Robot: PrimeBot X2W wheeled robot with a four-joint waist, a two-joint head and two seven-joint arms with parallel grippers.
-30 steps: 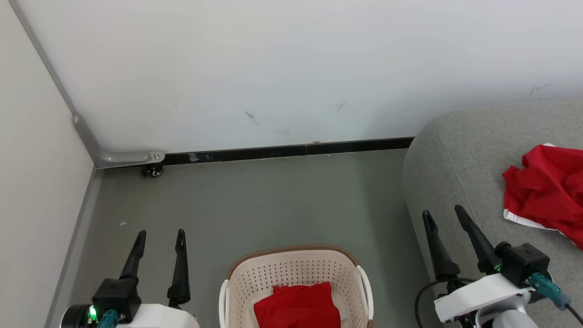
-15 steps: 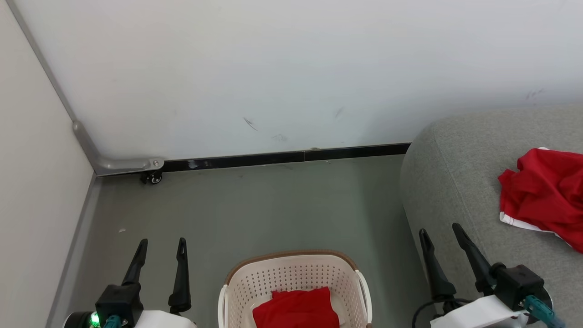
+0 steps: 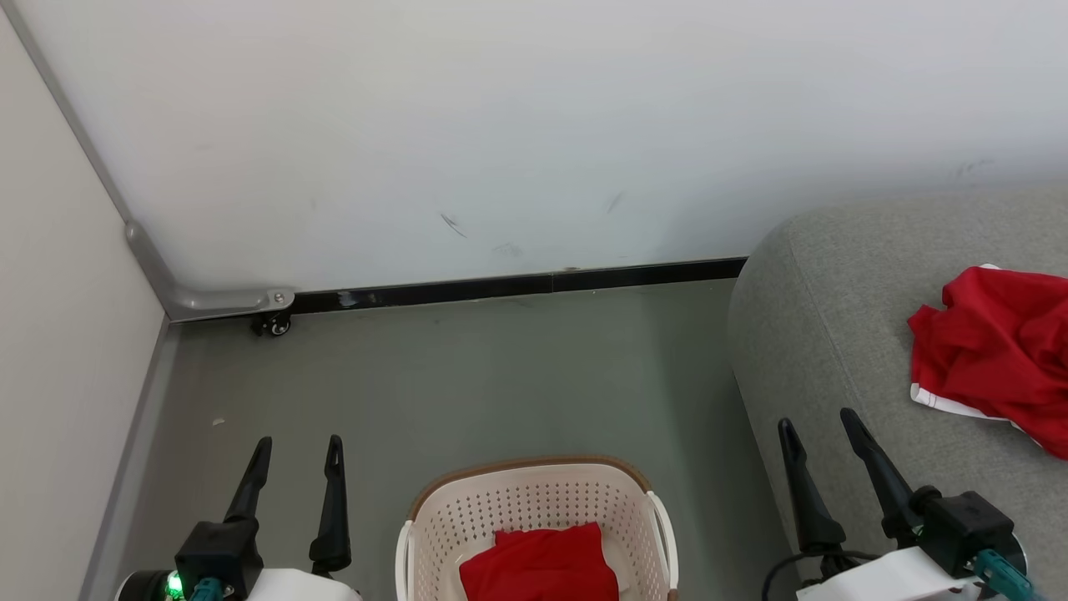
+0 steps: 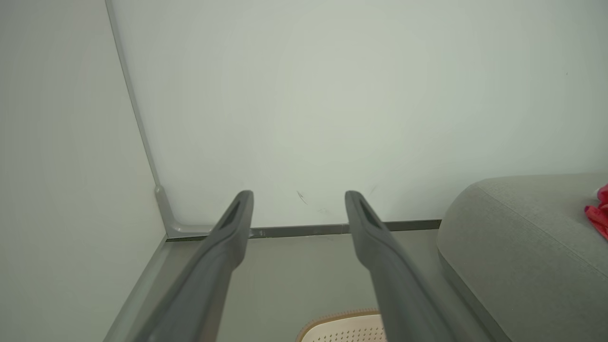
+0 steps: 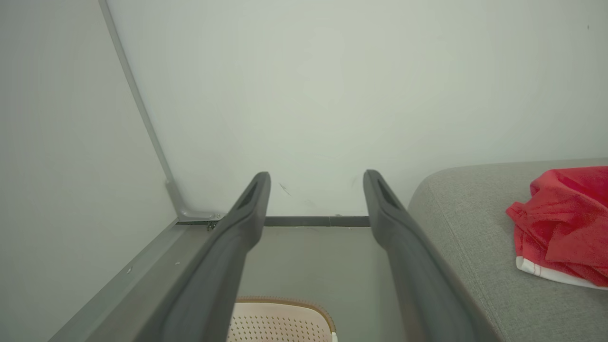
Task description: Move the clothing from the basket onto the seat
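Observation:
A red garment (image 3: pixel 538 563) lies folded in the cream basket (image 3: pixel 534 492) at the bottom centre of the head view. A second red garment (image 3: pixel 997 355) with white trim lies crumpled on the grey seat (image 3: pixel 834 334) at the right; it also appears in the right wrist view as the garment (image 5: pixel 563 228) on the seat (image 5: pixel 465 223). My left gripper (image 3: pixel 298 444) is open and empty, left of the basket. My right gripper (image 3: pixel 819 421) is open and empty, over the seat's near left edge. The basket rim (image 5: pixel 280 304) shows between the right fingers.
A white wall (image 3: pixel 534 125) with a black baseboard (image 3: pixel 517 284) closes the back, and another wall (image 3: pixel 50 334) stands at the left. A small caster wheel (image 3: pixel 271 325) sits under a grey corner bracket. Grey floor (image 3: pixel 467 376) lies beyond the basket.
The head camera has shifted slightly, so the scene sits a little lower and further left. The right gripper has drawn down towards the bottom edge. The garments have not moved.

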